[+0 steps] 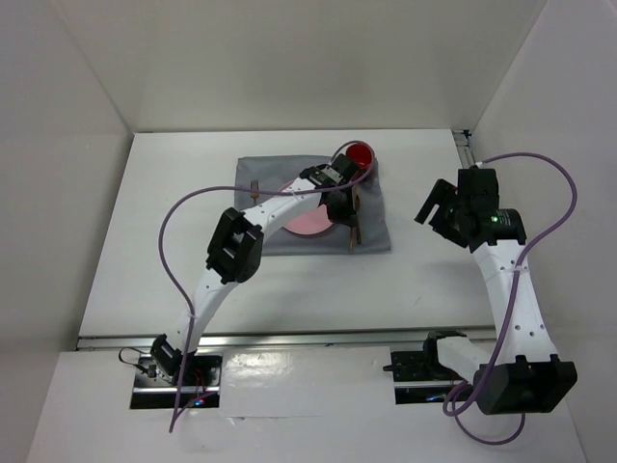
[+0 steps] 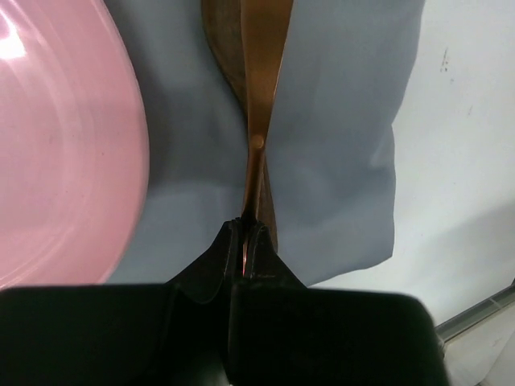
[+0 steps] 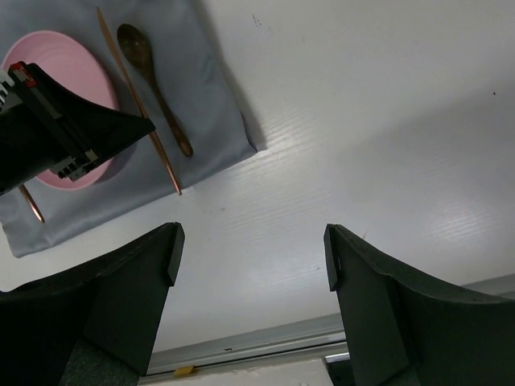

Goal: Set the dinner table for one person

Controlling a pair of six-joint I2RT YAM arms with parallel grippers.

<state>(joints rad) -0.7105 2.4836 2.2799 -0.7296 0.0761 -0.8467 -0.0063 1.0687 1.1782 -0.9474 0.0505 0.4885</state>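
Inside left claw (image 2: 245, 232), utensil (image 2: 264, 72) end hidden.

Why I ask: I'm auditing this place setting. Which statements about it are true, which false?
1. The left gripper is shut on the copper-coloured utensil. True.
2. The wooden spoon lies on the grey cloth. True.
3. The right gripper holds the wooden spoon. False: it is open and empty, above the bare dinner table.
4. The pink plate sits directly on the dinner table. False: it rests on the grey cloth.
5. The red cup stands at the grey cloth's near left corner. False: it is at the far right corner.
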